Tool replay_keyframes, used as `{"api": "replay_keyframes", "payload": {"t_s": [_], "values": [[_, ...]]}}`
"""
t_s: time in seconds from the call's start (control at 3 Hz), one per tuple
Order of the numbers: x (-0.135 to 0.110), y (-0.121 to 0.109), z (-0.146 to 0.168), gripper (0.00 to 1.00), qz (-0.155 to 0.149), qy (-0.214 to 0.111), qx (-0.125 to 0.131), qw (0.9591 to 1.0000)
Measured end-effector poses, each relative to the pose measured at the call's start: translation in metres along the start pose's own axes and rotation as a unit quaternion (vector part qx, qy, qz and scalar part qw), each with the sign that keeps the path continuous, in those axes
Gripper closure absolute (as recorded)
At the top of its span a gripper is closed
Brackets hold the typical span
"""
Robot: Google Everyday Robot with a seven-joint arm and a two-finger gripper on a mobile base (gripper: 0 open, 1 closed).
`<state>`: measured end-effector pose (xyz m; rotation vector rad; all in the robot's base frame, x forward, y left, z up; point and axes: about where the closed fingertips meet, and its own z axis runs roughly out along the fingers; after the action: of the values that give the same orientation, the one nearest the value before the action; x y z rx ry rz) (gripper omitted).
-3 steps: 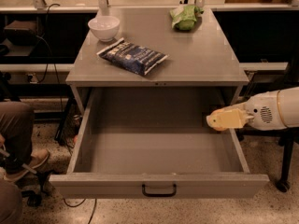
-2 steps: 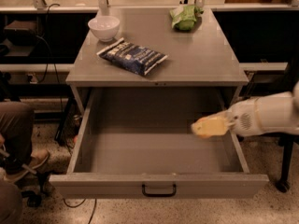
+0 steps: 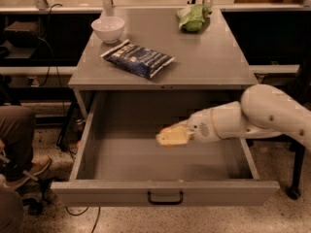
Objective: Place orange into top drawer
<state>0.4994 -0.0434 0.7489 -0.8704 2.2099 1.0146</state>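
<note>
The top drawer (image 3: 87, 135) is pulled fully open below the grey table top; its front panel carries a small black handle (image 3: 165, 198). My gripper (image 3: 171, 136) reaches in from the right on a white arm and hangs over the middle of the drawer's inside, a little above its floor. It is shut on the orange (image 3: 166, 129), of which only thin orange edges show at the gripper's top left and along its bottom; the rest is hidden between the pale fingers.
On the table top (image 3: 214, 57) stand a white bowl (image 3: 108, 28) at the back left, a dark blue snack bag (image 3: 138, 58) in the middle and a green wrinkly bag (image 3: 193, 17) at the back right. A person's leg and shoe (image 3: 19, 140) are at the left.
My gripper has moved left from the drawer's right wall to over the middle of the drawer, and the arm has reached further in.
</note>
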Motion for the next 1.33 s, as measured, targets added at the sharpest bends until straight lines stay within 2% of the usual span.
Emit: {"api": "replay_keyframes", "payload": {"t_s": [0.67,1.0,1.33], "values": [[-0.023,0.021,0.059,1.00,-0.033,-0.014,-0.054,0.9979],[-0.028,0.017,0.092,1.00,-0.041,-0.037,-0.066,0.9963],[-0.034,0.011,0.103,1.00,-0.045,-0.058,-0.065,0.9952]]}}
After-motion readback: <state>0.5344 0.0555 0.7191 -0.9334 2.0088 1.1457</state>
